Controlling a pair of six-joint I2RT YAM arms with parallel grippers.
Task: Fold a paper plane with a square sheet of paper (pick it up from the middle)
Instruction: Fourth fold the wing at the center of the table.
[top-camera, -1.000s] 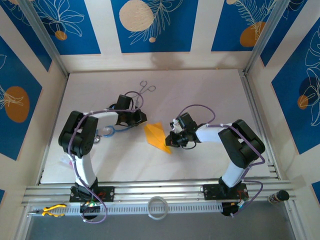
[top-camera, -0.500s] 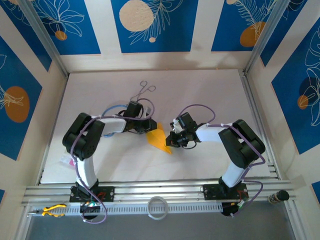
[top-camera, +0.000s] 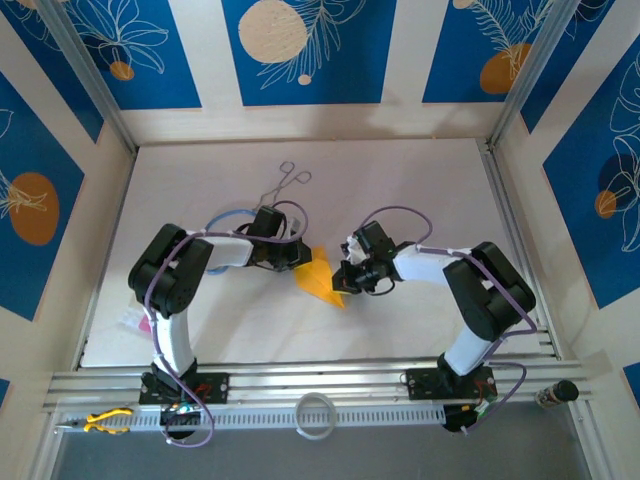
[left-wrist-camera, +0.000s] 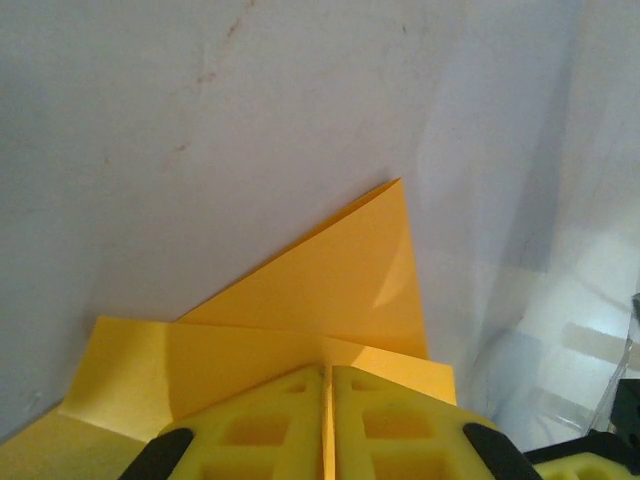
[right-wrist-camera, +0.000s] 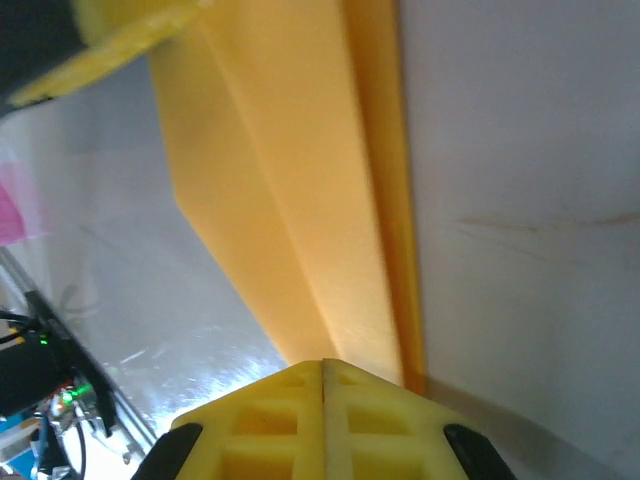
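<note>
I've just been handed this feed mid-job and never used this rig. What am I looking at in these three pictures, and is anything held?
A left arm and a right arm stand on a white table. The overhead picture looks down from behind them; the other two come from cameras on each wrist. The left end effector and the right end effector meet at the half-folded orange-yellow paper plane. In the wrist pictures the right yellow jaws are shut and the left ones slightly open, with the paper running under their tips; pinching or pressing, I cannot tell. Metal forceps lie farther back.
</note>
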